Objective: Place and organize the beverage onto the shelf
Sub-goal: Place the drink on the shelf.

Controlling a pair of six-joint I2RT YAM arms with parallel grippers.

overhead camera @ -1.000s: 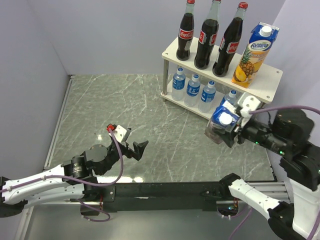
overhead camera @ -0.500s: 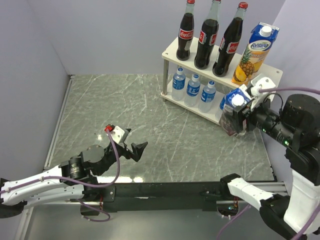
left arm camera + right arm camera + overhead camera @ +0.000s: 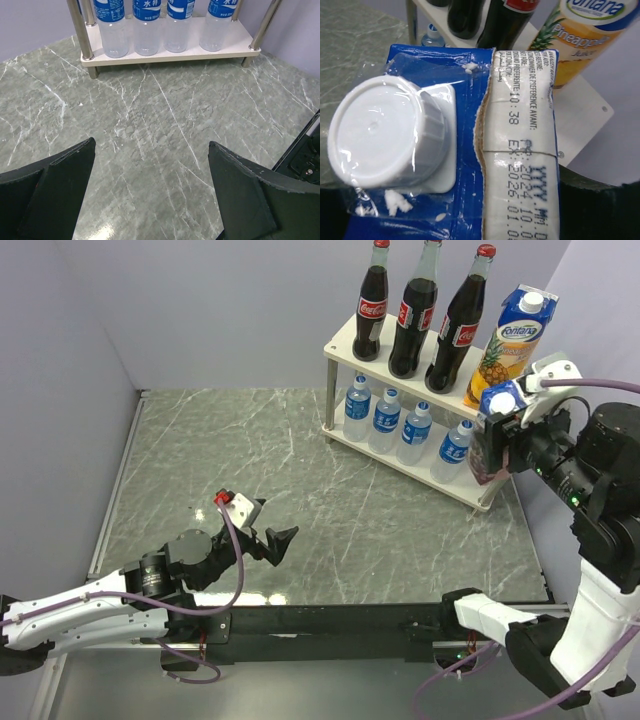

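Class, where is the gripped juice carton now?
Top view, far right: the carton is in the right gripper, at the shelf's right end, beside the standing carton.

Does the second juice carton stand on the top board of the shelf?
No, the right claw holds that carton beside the right end of the shelf; only the other carton stands on the top board.

The juice carton (image 3: 515,125) runs past the right wrist view's edges; the jaws are perhaps the dark corners.
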